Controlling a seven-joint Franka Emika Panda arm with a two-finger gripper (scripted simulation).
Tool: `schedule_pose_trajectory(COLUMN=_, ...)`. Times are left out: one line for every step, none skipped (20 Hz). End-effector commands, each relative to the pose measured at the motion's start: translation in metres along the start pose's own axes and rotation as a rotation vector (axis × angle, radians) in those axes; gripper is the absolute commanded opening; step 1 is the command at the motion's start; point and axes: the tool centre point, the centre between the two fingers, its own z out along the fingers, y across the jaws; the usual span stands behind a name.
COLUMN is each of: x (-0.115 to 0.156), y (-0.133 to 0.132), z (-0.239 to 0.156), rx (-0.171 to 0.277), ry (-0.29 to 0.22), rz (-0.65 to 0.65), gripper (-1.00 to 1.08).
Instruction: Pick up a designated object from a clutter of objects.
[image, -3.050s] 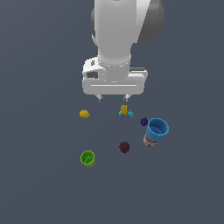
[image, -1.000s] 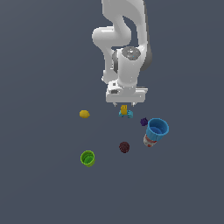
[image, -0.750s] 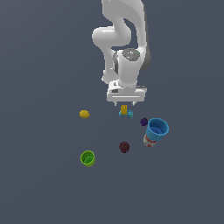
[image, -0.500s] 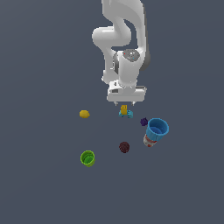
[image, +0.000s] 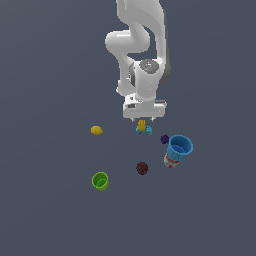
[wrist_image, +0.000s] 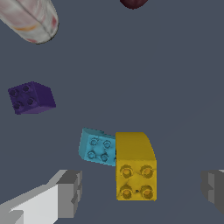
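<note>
My fingers (wrist_image: 70, 192) show matt grey pads on smooth white casing, the yellow brick (wrist_image: 134, 168) between them looks like smooth studded plastic with a soft sheen, as do the cyan brick (wrist_image: 97, 147) and purple brick (wrist_image: 30, 98), all on a matt grey floor (wrist_image: 175, 78).

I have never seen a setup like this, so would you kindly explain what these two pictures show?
These are simulator renders. The exterior view shows a white robot arm over a grey floor. The wrist view looks down from a camera by its hand. The hand is open and holds nothing; its fingers straddle a yellow brick, which touches a cyan brick. Scattered around are a purple brick, a lemon, a green cup, a blue cup, a can and a dark ball.
</note>
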Motion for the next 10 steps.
schedule_pose_trajectory(x=-0.001, y=0.000, z=0.009, rx=0.000, ry=-0.001, rz=0.000, gripper=1.00)
schedule_pose_trajectory(x=-0.001, y=0.000, z=0.013, rx=0.000, ry=-0.001, rz=0.000, gripper=1.00)
schedule_pose_trajectory(x=-0.001, y=0.000, z=0.017, rx=0.000, ry=-0.001, rz=0.000, gripper=1.00)
schedule_pose_trajectory(x=-0.001, y=0.000, z=0.021, rx=0.000, ry=-0.001, rz=0.000, gripper=1.00)
schedule_pose_trajectory(x=-0.001, y=0.000, z=0.025, rx=0.000, ry=-0.001, rz=0.000, gripper=1.00)
schedule_pose_trajectory(x=-0.001, y=0.000, z=0.028, rx=0.001, ry=0.000, rz=0.000, gripper=1.00)
schedule_pose_trajectory(x=-0.001, y=0.000, z=0.031, rx=0.001, ry=0.000, rz=0.000, gripper=1.00)
schedule_pose_trajectory(x=-0.001, y=0.000, z=0.033, rx=0.001, ry=0.000, rz=0.000, gripper=1.00)
schedule_pose_trajectory(x=-0.001, y=0.000, z=0.035, rx=0.001, ry=0.000, rz=0.000, gripper=1.00)
schedule_pose_trajectory(x=-0.001, y=0.000, z=0.037, rx=0.001, ry=0.000, rz=0.000, gripper=1.00)
